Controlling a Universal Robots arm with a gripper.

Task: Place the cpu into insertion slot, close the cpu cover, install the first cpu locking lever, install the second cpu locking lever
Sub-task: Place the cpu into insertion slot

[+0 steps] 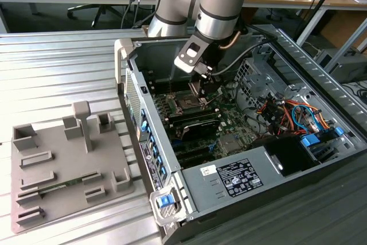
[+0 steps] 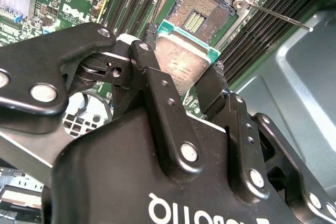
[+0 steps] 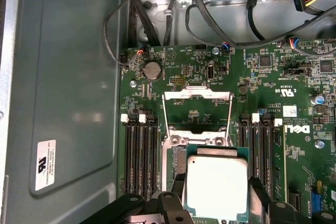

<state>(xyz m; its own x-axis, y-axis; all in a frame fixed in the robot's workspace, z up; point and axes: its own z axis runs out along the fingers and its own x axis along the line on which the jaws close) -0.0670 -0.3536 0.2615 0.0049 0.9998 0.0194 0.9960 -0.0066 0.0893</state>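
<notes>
My gripper (image 2: 184, 51) is shut on the cpu (image 2: 178, 62), a flat square chip with a dull silver top and a green edge, held by two opposite sides between the black fingers (image 2: 157, 85). The chip hangs tilted just above the insertion slot (image 2: 202, 10), whose dark pin field lies bare. In the first wrist view the cpu (image 3: 215, 186) overlaps the near part of the insertion slot (image 3: 178, 162), and the cpu cover (image 3: 198, 94) stands swung open beyond it. One thin locking lever (image 2: 275, 15) sticks out free. In the exterior view the gripper (image 1: 205, 91) is low inside the case, by the slot (image 1: 184, 105).
Black memory slots (image 3: 140, 153) flank the socket on both sides. Cables (image 3: 157, 19) hang near the case's grey wall (image 3: 68, 77). A drive cage with coloured wires (image 1: 287, 110) is on the exterior view's right. A grey fixture tray (image 1: 63, 164) lies outside the case.
</notes>
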